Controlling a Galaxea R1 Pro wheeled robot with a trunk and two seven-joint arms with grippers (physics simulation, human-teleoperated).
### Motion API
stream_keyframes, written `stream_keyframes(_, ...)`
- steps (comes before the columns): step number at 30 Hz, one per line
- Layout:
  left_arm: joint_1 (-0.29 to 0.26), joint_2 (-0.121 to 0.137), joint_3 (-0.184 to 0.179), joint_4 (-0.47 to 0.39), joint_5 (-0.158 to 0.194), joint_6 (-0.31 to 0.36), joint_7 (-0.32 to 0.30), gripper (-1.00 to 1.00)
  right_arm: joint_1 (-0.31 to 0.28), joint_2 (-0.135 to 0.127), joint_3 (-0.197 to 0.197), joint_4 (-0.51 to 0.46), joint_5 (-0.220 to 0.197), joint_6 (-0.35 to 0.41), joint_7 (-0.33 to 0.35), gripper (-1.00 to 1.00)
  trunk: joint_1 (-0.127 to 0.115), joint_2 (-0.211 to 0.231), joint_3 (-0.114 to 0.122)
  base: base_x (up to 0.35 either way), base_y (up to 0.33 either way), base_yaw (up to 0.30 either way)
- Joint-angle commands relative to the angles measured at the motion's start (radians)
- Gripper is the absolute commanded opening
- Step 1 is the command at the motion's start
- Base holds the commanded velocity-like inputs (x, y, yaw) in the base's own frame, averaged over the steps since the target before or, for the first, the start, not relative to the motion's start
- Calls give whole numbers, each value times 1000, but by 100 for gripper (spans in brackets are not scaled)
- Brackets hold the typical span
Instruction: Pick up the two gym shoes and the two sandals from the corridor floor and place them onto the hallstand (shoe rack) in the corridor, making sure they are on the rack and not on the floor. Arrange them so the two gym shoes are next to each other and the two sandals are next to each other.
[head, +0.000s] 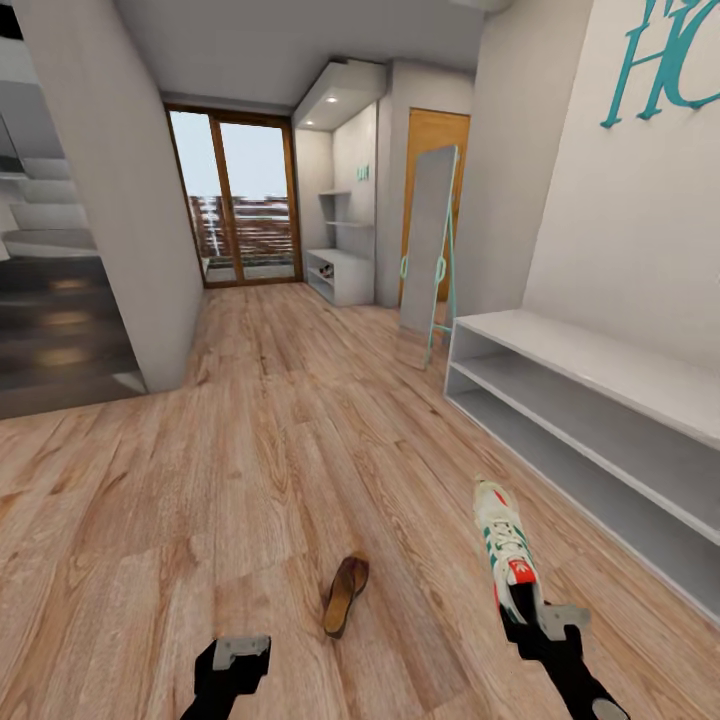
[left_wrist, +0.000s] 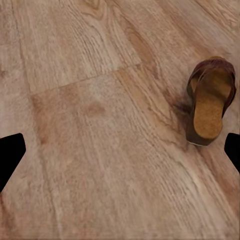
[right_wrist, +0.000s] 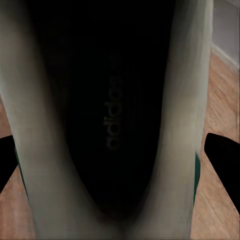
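Note:
A white gym shoe (head: 506, 545) with green stripes and a red-orange heel is held off the corridor floor (head: 250, 480), toe pointing away, with my right gripper (head: 540, 622) shut on its heel end. In the right wrist view the gym shoe's dark opening (right_wrist: 112, 120) sits between the fingers of the right gripper (right_wrist: 120, 160). One brown sandal (head: 345, 595) lies on the planks between my arms, also seen as the sandal (left_wrist: 210, 102). My left gripper (head: 232, 655) (left_wrist: 120, 155) hovers open beside it, empty. The hallstand (head: 600, 365) stands at the right wall, shelves bare.
A mint-framed standing mirror (head: 430, 240) leans just beyond the hallstand's far end. A grey wall corner (head: 140, 250) and stairs (head: 40, 300) are on the left. Glass doors (head: 235, 200) close the corridor's far end, with a white shelf unit (head: 340, 270) nearby.

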Motion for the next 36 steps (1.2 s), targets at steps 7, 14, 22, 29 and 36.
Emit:
stream_keyframes(7, -125, -1, -22, 23, 3, 155, 0, 100, -2, 1, -4, -326, 3, 333, 141, -100, 0, 0, -1, 0, 0, 0)
stream_keyframes(14, -161, -4, -100, 24, 2, 258, -15, 100, -2, -20, -10, -474, 7, 498, 410, -100, 0, 0, -1, 0, 0, 0)
stream_keyframes(22, -165, -2, -184, 24, 0, 275, -82, 100, -2, -93, -12, -494, 5, 522, 518, -100, 0, 0, -1, 0, 0, 0)
stream_keyframes(29, -162, -1, -187, 25, 3, 269, -86, 100, -2, -97, -9, -495, 3, 523, 525, -100, 0, 0, -1, 0, 0, -149)
stream_keyframes(36, -159, -1, -183, 25, 6, 262, -87, 100, -2, -98, -9, -495, 5, 523, 525, -100, 0, 0, -1, 92, 0, -287)
